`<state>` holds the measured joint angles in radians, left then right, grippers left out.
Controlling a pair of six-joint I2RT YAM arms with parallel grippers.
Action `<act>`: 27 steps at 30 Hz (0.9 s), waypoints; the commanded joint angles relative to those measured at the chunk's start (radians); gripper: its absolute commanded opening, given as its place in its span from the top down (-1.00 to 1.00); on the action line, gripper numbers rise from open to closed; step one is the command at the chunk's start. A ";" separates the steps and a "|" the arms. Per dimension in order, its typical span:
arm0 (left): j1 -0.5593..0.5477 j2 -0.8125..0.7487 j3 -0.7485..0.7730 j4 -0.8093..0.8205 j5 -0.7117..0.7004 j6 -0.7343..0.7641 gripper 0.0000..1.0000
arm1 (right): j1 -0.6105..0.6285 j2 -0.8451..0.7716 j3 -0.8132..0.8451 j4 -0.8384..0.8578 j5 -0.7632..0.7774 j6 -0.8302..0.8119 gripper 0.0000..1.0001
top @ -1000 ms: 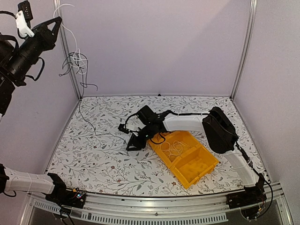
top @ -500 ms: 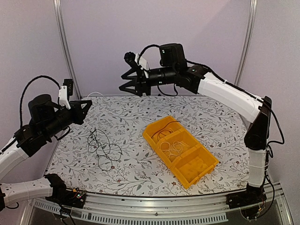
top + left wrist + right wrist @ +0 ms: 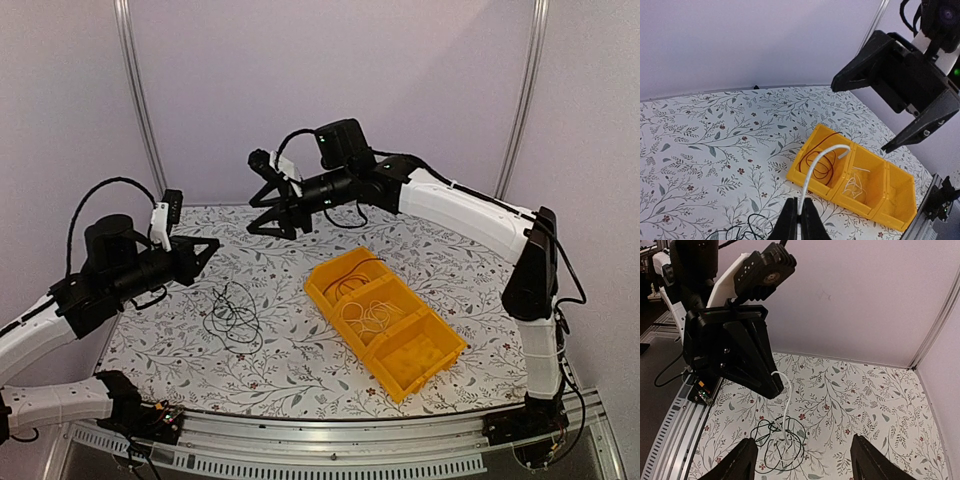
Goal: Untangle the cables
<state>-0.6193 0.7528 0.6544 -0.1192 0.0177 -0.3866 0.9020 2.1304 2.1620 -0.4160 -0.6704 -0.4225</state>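
Lilac walls (image 3: 400, 90), floral bench (image 3: 300, 375). Left jaws clenched on white cable (image 3: 815, 165). Strand arcs out from tips, then reaches toward right jaws; black cable tangle (image 3: 235, 320) on bench below; whether strand joins tangle, cannot tell. Right jaws spread wide, empty, held high beyond tangle on far side. Left jaws nearer. Tangle: thin loose overlapping loops. Yellow bin (image 3: 420, 350) holds reddish-brown cable (image 3: 352, 271) in far compartment, white coil (image 3: 370, 318) in middle.
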 commanded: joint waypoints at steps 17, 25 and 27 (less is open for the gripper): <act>-0.022 0.077 0.021 0.067 0.096 0.001 1.00 | 0.052 0.070 -0.001 0.000 -0.045 0.052 0.41; -0.031 0.113 -0.055 0.180 0.046 -0.009 0.52 | 0.062 0.061 0.005 0.005 -0.026 0.067 1.00; -0.030 0.123 -0.133 0.268 0.002 -0.017 0.36 | 0.062 0.045 0.000 0.006 -0.021 0.068 1.00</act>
<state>-0.6422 0.8562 0.6292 -0.0013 0.0864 -0.3950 0.9565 2.1948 2.1609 -0.4278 -0.7082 -0.3695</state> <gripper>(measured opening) 0.264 0.020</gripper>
